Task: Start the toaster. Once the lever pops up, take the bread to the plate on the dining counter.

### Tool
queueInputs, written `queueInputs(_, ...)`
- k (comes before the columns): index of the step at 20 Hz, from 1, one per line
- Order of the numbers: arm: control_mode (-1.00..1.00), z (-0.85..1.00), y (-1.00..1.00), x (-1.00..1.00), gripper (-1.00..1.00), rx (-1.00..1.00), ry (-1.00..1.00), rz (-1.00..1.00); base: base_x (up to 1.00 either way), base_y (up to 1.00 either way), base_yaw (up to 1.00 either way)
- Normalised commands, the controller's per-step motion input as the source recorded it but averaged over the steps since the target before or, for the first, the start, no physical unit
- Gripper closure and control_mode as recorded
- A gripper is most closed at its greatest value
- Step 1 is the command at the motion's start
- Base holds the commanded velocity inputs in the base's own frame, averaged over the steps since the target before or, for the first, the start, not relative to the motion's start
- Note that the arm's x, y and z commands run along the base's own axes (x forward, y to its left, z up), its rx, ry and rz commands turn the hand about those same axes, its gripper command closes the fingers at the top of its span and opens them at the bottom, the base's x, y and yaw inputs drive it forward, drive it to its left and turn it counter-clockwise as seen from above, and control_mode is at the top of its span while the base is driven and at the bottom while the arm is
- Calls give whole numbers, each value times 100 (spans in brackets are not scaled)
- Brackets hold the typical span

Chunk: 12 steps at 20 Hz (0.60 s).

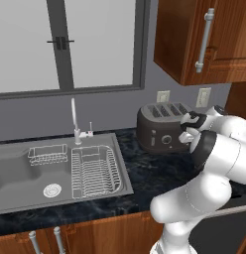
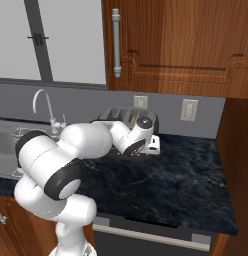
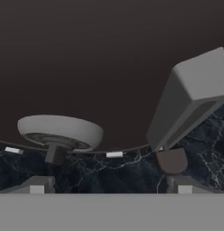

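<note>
The jaws stand spread wide with nothing between them, held close against the dark front wall of the toaster [image 3: 109, 58], low down near its base. In the hand view the two fingertips [image 3: 37, 185] sit at the bottom edge, well apart. A round grey knob [image 3: 59, 131] on a short stem lies above the one at the left of that view, and a grey block-shaped lever [image 3: 188, 97] slants above the other. Neither fingertip can be confirmed as touching either part.

From the left base view, the toaster [image 1: 162, 126] stands on the dark marbled table [image 1: 150, 173] against the grey back wall, its four top slots visible; whether bread sits in them cannot be told. The hand and wrist [image 1: 194, 126] are at the toaster's right front corner. In the right base view the arm's forearm [image 2: 131, 135] crosses in front of the toaster [image 2: 116, 115] and hides most of it.

To the left of the toaster, a steel sink [image 1: 55, 171] is let into the table, with a wire rack [image 1: 95, 171] in it and a tap [image 1: 75, 121] behind. Two wall sockets [image 1: 163, 95] sit above the toaster, below wooden cabinets [image 1: 204, 39].
</note>
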Motion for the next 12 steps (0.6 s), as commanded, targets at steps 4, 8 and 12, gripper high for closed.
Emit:
queueInputs(4,-100,14,0,0,-100,0,0,0,0,0,0)
queueInputs(8,-100,24,0,0,-100,0,0,0,0,0,0)
queueInputs(12,-100,31,0,0,-100,0,0,0,0,0,0)
